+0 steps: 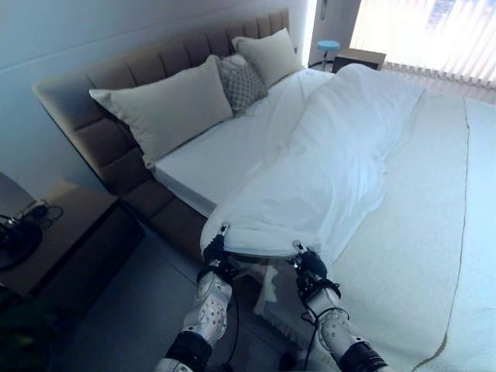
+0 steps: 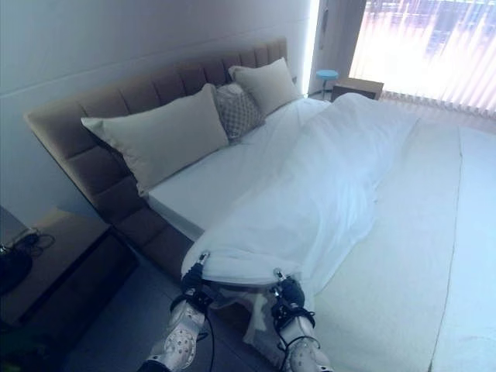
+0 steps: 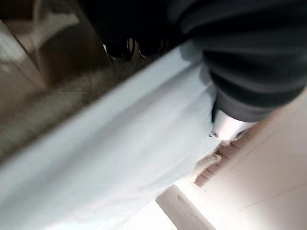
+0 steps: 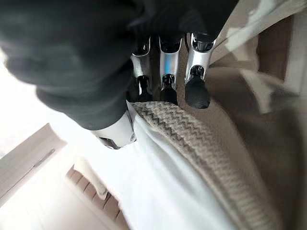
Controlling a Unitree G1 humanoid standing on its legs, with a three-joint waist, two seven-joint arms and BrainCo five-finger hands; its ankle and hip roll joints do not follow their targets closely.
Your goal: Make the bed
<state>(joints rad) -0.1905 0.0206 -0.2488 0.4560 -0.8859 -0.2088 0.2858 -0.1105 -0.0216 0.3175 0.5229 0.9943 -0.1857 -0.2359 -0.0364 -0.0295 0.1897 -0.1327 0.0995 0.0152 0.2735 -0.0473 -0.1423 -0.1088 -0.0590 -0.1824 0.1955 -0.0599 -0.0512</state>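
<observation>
Both hands, left hand (image 1: 215, 249) and right hand (image 1: 311, 265), have fingers pinched on the white duvet (image 1: 333, 155) edge. The spreading step is under way; I'd guess pulling it toward the pillows (image 1: 167, 108) comes next.

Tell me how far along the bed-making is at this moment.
Early to midway. Done: three pillows stand against the headboard. In hand: the left hand and right hand both pinch the near edge of the white duvet, which lies bunched in a ridge down the bed's middle. Left: the sheet near the pillows is still uncovered, so the duvet needs spreading flat and smoothing.
</observation>
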